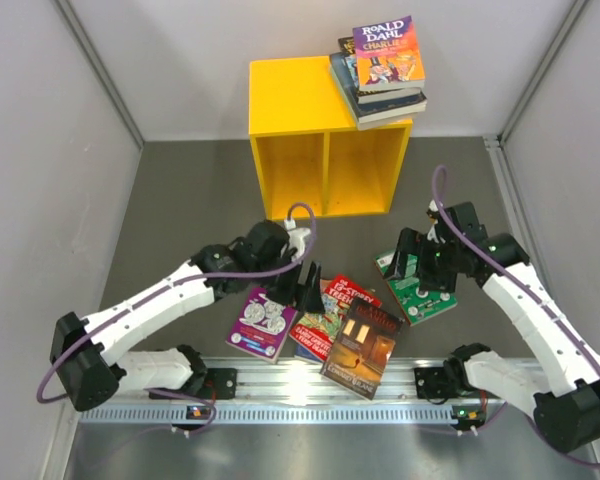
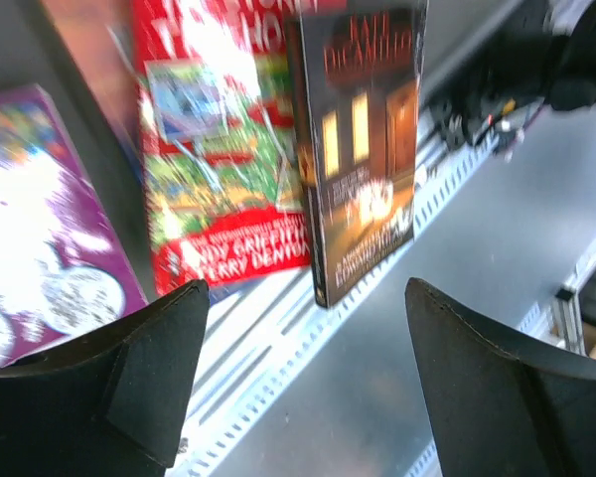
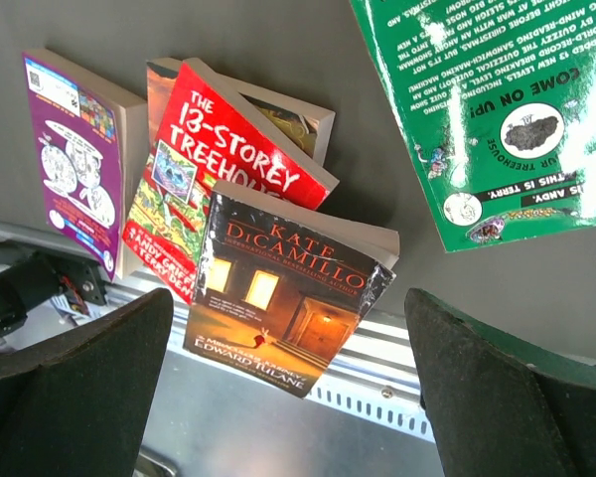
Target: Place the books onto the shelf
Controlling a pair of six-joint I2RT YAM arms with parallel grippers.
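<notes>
The yellow shelf point(image 1: 290, 100) stands at the back, with a stack of books point(image 1: 382, 65) on the right of its top, an orange Roald Dahl uppermost. Five books lie on the table: purple point(image 1: 263, 322) point(image 3: 74, 159), red point(image 1: 332, 305) point(image 3: 219, 169), dark brown point(image 1: 362, 345) point(image 3: 288, 288), green and one partly hidden under the red one. My left gripper point(image 1: 302, 285) point(image 2: 308, 388) hangs open just above the purple book point(image 2: 40, 229) and the red book point(image 2: 219, 169), holding nothing. My right gripper point(image 1: 427, 272) point(image 3: 288, 397) is open over the green book.
A slotted aluminium rail point(image 1: 310, 395) runs along the near edge, and the dark brown book overlaps it. Grey walls close in the left, right and back. The shelf's two compartments point(image 1: 325, 170) face the arms.
</notes>
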